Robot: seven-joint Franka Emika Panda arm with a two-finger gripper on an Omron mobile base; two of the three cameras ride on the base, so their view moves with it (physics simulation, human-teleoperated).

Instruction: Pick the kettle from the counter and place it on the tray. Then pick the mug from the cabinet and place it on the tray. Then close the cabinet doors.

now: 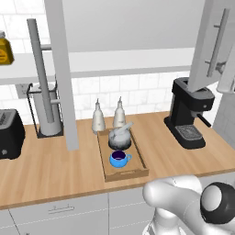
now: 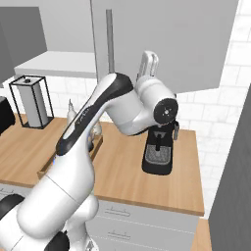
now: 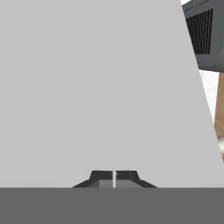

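Claw (image 3: 114, 179): the two small dark tips are seen pressed together with nothing between them, set right against a flat plain grey cabinet door panel (image 3: 96, 87) that lies straight ahead of the claw. Whether the tips touch the panel cannot be told.

Past the right edge of that panel, beyond the claw, a black espresso machine (image 3: 204, 35) and a strip of counter are glimpsed.

Below and well to the claw's left, on the long light-brown wood-grain counter (image 1: 50, 170), the rectangular light-brown wooden tray (image 1: 137, 172) is seen with the squat silver-grey metal kettle (image 1: 120, 137) at its back and the small bright blue round mug (image 1: 119, 159) just in front of it, both inside the rim. Two tall pale bottles (image 1: 98, 117) stand just behind the tray.

Further left, the other grey door (image 1: 62, 73) is seen swung out edge-on, with its vertical bar handle (image 1: 39, 69). The right-hand door (image 1: 215, 41) also stands open, over the espresso machine.

Step judged: kettle and mug placed; door closing in hand, right-hand door first. Next move calls for a steady push with the closed claw against the panel face, swept along the hinge arc until flush, then the far left door to be dealt with. Clearance over the espresso machine is to be watched.
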